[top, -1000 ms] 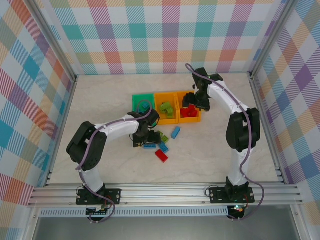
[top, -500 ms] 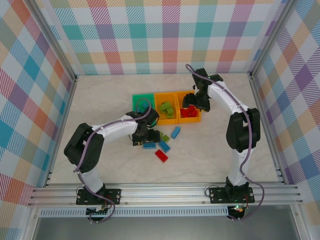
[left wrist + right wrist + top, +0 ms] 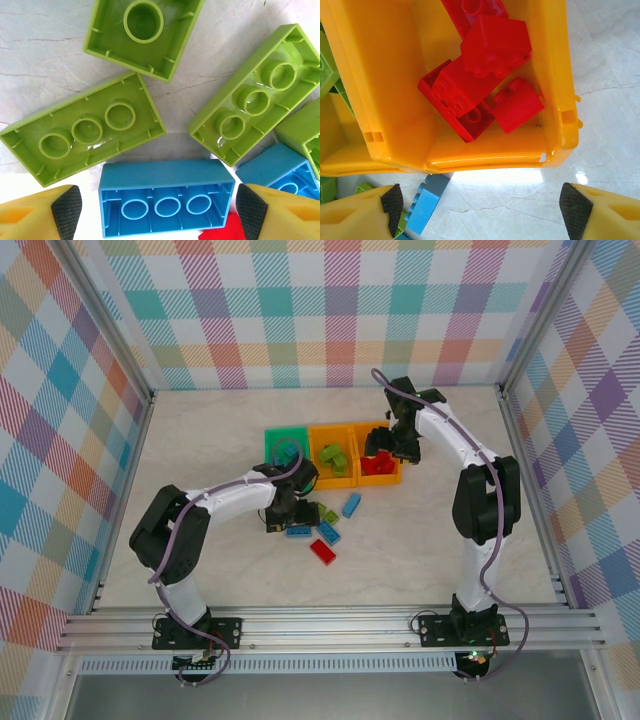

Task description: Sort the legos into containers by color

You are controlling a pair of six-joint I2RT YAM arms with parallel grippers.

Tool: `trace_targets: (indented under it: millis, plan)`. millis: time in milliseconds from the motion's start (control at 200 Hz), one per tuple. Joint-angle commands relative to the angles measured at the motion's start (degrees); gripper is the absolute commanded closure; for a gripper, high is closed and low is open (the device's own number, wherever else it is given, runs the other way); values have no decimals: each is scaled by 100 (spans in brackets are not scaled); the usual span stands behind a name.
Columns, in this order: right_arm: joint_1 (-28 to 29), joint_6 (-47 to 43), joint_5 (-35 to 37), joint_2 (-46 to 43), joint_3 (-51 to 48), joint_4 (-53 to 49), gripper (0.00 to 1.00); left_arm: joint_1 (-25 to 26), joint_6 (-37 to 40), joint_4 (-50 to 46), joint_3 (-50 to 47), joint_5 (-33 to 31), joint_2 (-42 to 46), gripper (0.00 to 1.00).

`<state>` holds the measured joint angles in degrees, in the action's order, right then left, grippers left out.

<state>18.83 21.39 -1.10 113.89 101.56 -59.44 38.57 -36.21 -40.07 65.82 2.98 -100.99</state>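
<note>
Low in the left wrist frame, the left hand (image 3: pixel 159 212), spread apart, straddles an upturned blue lego (image 3: pixel 166 197), while the right hand (image 3: pixel 485 205), also apart, hangs over red legos (image 3: pixel 492 47) in an orange bin (image 3: pixel 385 90).

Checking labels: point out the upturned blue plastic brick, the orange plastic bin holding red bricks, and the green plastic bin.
Upturned blue plastic brick (image 3: pixel 166 197): left wrist view, hollow underside.
Orange plastic bin (image 3: pixel 515 147): right wrist view, lower wall.
Green plastic bin (image 3: pixel 273 440): top external view, back-left corner.
</note>
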Motion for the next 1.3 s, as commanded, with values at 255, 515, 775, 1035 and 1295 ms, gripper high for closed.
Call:
trace_targets:
  millis: [255,515,775,1035,1295]
  plan:
    - [11,45,43,-200,-57,-40,16,116,248,-121,102,-18,-329,18]
    - [10,54,78,-209,-57,-50,16,115,347,-236,273,-34,-395,38]
    - [31,105,48,-288,-174,-12,16,116,225,-461,351,-89,-42,47]
    - [293,215,140,-888,-965,421,18,-58,266,-975,864,-525,626,47]
    - [792,1032,49,-1372,-1853,930,20,-1033,846,-1163,2292,-594,0,47]
